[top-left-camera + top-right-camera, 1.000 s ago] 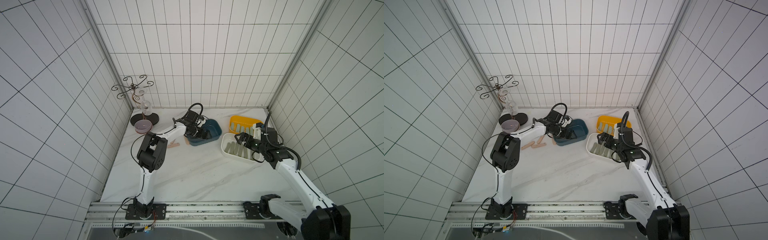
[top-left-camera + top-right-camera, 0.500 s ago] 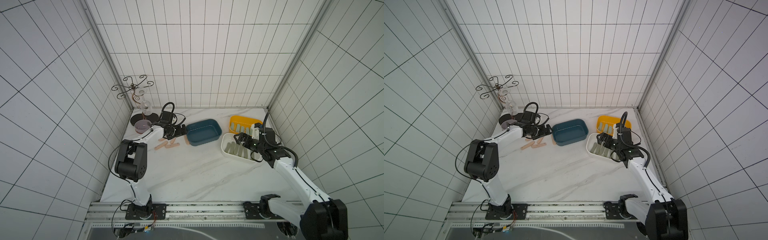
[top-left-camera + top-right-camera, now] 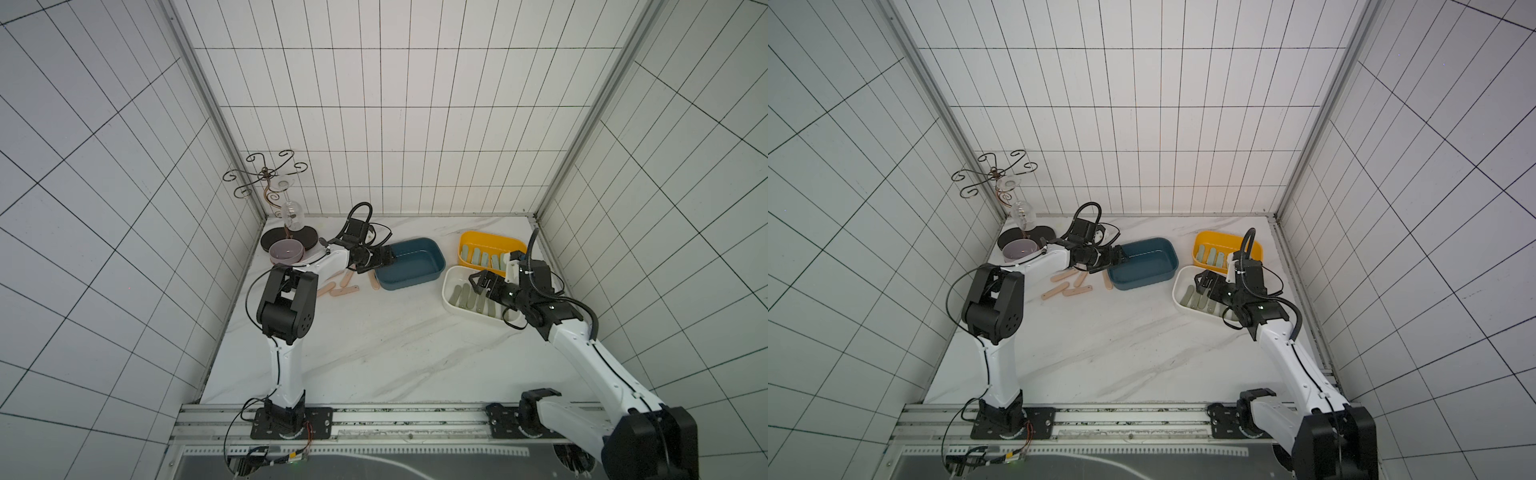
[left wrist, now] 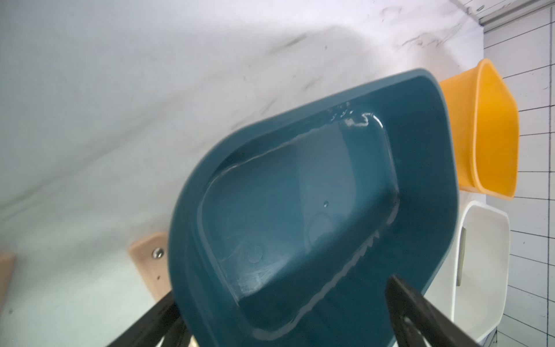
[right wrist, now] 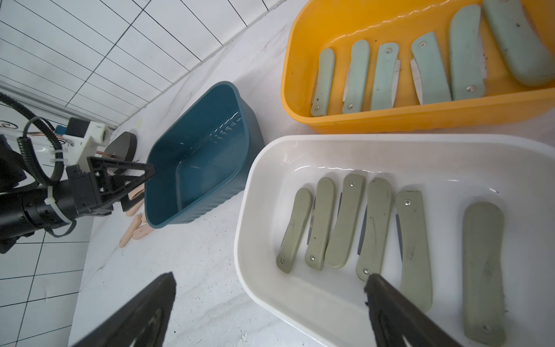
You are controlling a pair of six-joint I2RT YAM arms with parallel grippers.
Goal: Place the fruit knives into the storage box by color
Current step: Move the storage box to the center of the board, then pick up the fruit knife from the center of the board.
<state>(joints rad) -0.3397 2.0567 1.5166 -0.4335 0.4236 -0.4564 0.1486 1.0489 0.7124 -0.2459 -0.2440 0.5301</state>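
Peach-pink fruit knives (image 3: pixel 345 289): loose and flat on the tabletop (image 3: pixel 374 353), bunched just beside the teal storage box (image 3: pixel 409 284) off the short end nearest the left arm, with one right up against that wall and several touching or nearly so. None inside the teal box, going by its bare floor.

Olive knives (image 5: pixel 351 222): side by side in the white storage box (image 5: pixel 390 141), just beside the teal box on the side away from the pink ones. Mint knives (image 5: pixel 384 75): lined up in the yellow storage box (image 5: pixel 420 117), off the teal box's far corner and next to the white one. Leaves only pink to sort, by that reckoning.

Left gripper (image 3: pixel 386 261): fingers spread wide, empty, poised at the teal box's short end, right at its rim and above the nearest pink knife. Right gripper (image 3: pixel 478 284): fingers spread wide too, empty, hovering over the white box's edge nearest the teal box.

Risks from here:
- Clipping the teal rim on the way down and shoving or tipping the box, given so little room.
- Pinching two touching handles at once.
- Skidding a thin flat handle across the smooth marble rather than lifting it.
- Jamming a finger between the wall and the knife against it.
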